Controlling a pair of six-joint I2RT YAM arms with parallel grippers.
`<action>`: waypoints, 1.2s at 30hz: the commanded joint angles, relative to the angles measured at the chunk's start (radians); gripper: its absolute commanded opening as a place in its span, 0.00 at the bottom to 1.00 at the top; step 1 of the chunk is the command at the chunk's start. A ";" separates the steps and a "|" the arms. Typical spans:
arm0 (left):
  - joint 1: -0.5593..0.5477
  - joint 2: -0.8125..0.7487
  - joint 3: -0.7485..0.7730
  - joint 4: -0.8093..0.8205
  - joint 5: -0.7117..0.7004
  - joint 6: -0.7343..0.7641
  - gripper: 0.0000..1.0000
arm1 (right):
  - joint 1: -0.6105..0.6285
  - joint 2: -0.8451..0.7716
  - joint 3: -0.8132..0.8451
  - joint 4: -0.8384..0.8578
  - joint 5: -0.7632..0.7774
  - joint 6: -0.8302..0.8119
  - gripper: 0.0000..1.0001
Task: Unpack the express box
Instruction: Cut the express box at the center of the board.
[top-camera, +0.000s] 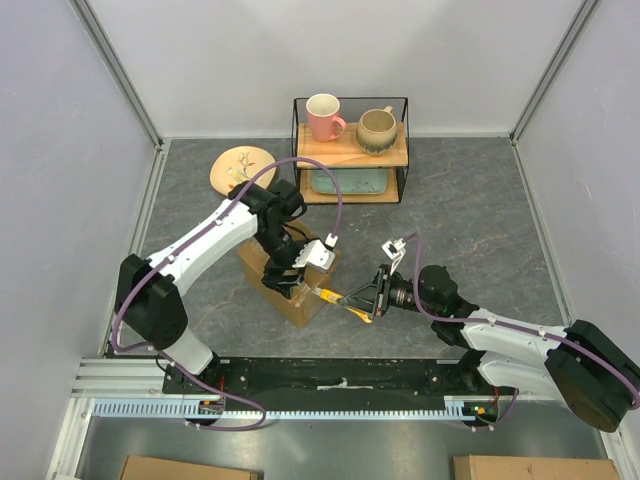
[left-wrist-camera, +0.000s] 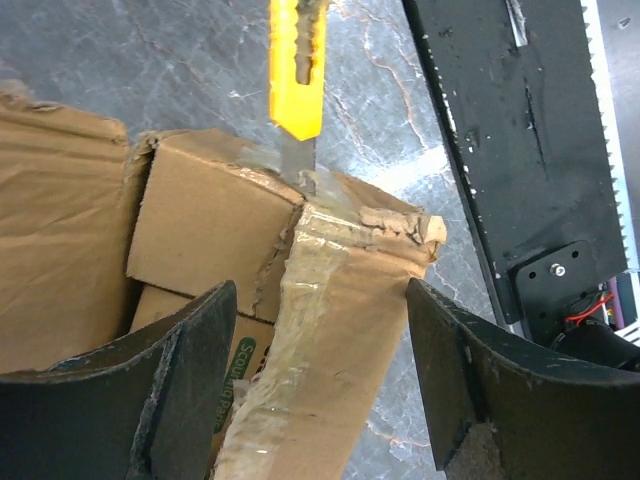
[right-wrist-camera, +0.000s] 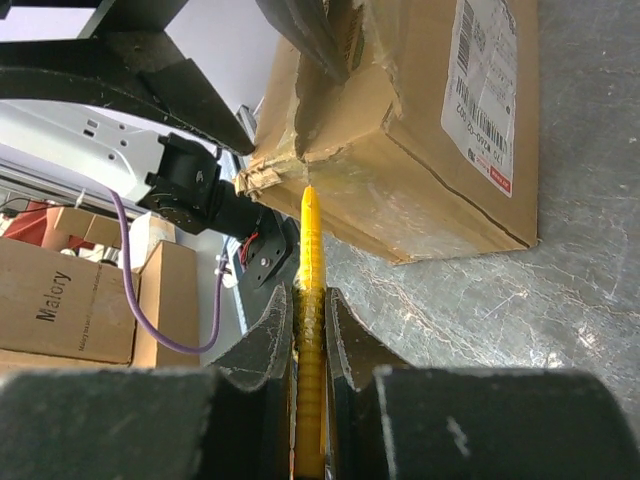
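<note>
At the near edge of the bench (top-camera: 470, 220), the two arm bases are being carried by a black rail (top-camera: 340, 375), and plain cardboard boxes (top-camera: 165, 467) are being cut off by the frame edge below it. Just beyond the rail, a yellow utility knife (right-wrist-camera: 311, 250) is being gripped by the right fingers (right-wrist-camera: 333, 325), which are being kept clenched on its handle. Its short metal blade (left-wrist-camera: 298, 158) is being pointed at a near corner of the express box (top-camera: 303, 303), where it is meeting the crumpled tape. The express box is being supported by the bench between the two arms, left of centre, and its white label (right-wrist-camera: 486, 80) is being shown on one side wall. Its top is being seen torn open, and a raised flap (left-wrist-camera: 330, 300) covered in clear tape is being straddled by the left fingers (left-wrist-camera: 195, 370), which are being held spread apart and released, with nothing clamped. Inside, a smaller carton (left-wrist-camera: 215, 225) is being exposed, with a green-printed item (left-wrist-camera: 247, 362) under it. Farther back, a pale plate (top-camera: 242, 168) is being left flat on the bench, just beside a wire rack (top-camera: 400, 150). On its wooden shelf, a pink mug (top-camera: 324, 116) and a beige mug (top-camera: 377, 130) are being kept upright, and a teal tray (top-camera: 347, 181) is being stored beneath.
</note>
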 joint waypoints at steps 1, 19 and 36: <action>-0.011 -0.034 -0.030 -0.191 0.025 -0.017 0.75 | -0.003 0.014 0.009 0.036 0.009 -0.021 0.00; -0.064 0.046 0.015 -0.191 -0.013 -0.001 0.52 | -0.003 0.018 -0.013 0.074 0.003 -0.010 0.00; -0.137 0.014 0.033 -0.189 0.001 -0.034 0.28 | -0.003 0.074 -0.004 0.186 -0.011 0.019 0.00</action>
